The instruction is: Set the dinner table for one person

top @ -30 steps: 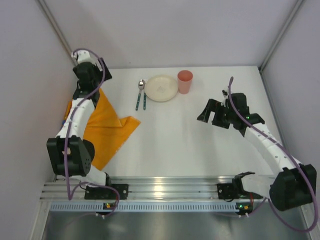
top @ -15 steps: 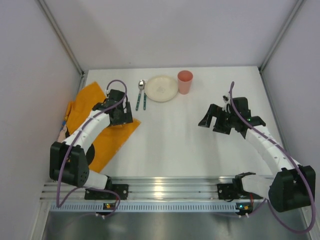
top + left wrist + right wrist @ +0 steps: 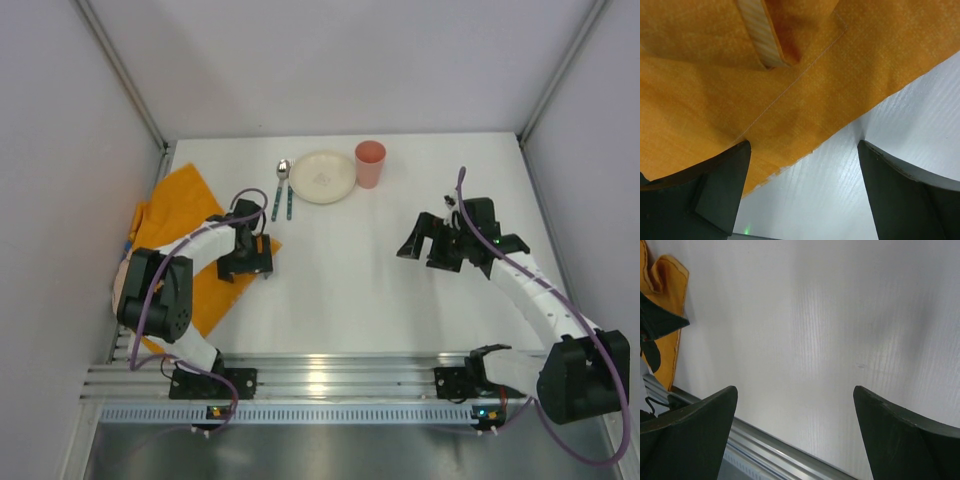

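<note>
The white dinner table (image 3: 350,280) carries an orange cloth placemat (image 3: 180,200), rumpled along its left edge. My left gripper (image 3: 248,266) is open and low over the placemat's right corner. In the left wrist view the cloth (image 3: 790,75) fills the top, and its hem runs diagonally between my fingers (image 3: 715,195) onto bare table (image 3: 840,200). My right gripper (image 3: 422,245) is open and empty above bare table at the right. Its wrist view shows tabletop and metal rail between the jaws.
A cream plate (image 3: 322,176) sits at the back centre, with a pink cup (image 3: 370,163) at its right. A spoon (image 3: 281,180) and a fork (image 3: 289,203) lie at its left. A metal rail (image 3: 320,375) runs along the near edge. Grey walls close three sides.
My left arm swung from the back left corner forward and down to the placemat's right corner. The cloth stayed about where it was. The right arm barely moved.
</note>
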Robot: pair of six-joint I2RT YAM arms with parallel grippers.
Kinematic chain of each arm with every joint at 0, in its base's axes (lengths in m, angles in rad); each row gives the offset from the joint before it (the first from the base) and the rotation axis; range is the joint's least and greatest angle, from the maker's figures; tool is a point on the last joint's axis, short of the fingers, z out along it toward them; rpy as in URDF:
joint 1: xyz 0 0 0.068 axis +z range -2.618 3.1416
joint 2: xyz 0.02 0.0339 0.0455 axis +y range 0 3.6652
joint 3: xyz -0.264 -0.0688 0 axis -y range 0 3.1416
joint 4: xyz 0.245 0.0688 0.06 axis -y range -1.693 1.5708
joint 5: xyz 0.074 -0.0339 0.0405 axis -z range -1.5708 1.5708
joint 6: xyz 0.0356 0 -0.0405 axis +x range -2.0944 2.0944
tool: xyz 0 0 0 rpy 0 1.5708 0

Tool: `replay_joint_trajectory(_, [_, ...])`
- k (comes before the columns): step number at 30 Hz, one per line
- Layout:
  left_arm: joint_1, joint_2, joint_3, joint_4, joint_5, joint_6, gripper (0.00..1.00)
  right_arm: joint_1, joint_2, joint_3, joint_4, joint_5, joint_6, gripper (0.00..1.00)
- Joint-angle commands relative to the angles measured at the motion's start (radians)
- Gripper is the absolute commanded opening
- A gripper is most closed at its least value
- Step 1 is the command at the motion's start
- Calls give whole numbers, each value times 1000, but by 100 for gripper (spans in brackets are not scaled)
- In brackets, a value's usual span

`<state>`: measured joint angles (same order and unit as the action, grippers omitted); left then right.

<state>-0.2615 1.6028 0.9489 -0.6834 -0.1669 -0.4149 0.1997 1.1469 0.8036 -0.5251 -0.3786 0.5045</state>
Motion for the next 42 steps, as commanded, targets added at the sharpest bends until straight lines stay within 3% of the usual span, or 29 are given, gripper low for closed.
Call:
replay_joint_trajectory(1, [17, 52, 13, 67, 15, 31, 94, -6, -29, -9, -15, 9, -23, 100])
replay_joint_trajectory(4, [53, 86, 5, 90, 24, 48, 88, -14, -39, -7, -35, 21, -35, 100])
replay_joint_trajectory(7, [90, 100, -4, 99, 32, 64, 62, -20, -49, -14, -46, 32, -43, 100])
replay_joint_trajectory(8, [96, 105, -6, 99, 30, 73, 49, -23, -53, -17, -47, 35, -46, 100])
replay_joint_trajectory(11, [122, 121, -12, 99, 40, 90, 36, -29, -61, -27, -50, 38, -47, 100])
replay_joint_trajectory(12, [130, 124, -7, 99, 52, 94, 19, -36, -62, -29, -52, 38, -49, 100])
replay_joint_trajectory(15, [136, 125, 16, 76, 75, 97, 0, -42, -65, -35, -53, 37, -55, 100])
replay_joint_trajectory(20, [58, 65, 94, -37, 202, 22, 0, -55, -81, -37, -73, 58, -84, 100])
replay_joint_trajectory(26, [-267, 115, 306, -159, 365, -203, 0, -86, -110, -41, -130, 110, -127, 100])
replay_joint_trajectory(31, [-449, 302, 652, -173, 534, -300, 0, -97, -113, -27, -156, 109, -113, 100])
replay_joint_trajectory(33, [-513, 411, 801, -116, 601, -311, 27, -100, -101, -29, -159, 106, -112, 100])
replay_joint_trajectory(34, [-530, 478, 853, -101, 650, -320, 60, -103, -93, -32, -159, 107, -112, 100])
replay_joint_trajectory(35, [-544, 506, 904, -75, 665, -338, 98, -105, -89, -30, -159, 107, -113, 100])
replay_joint_trajectory(39, [-549, 568, 1149, -114, 627, -348, 98, -108, -76, -11, -162, 84, -109, 100])
replay_joint_trajectory(42, [-480, 449, 1112, -96, 566, -370, 98, -106, -76, 11, -141, 31, -84, 100])
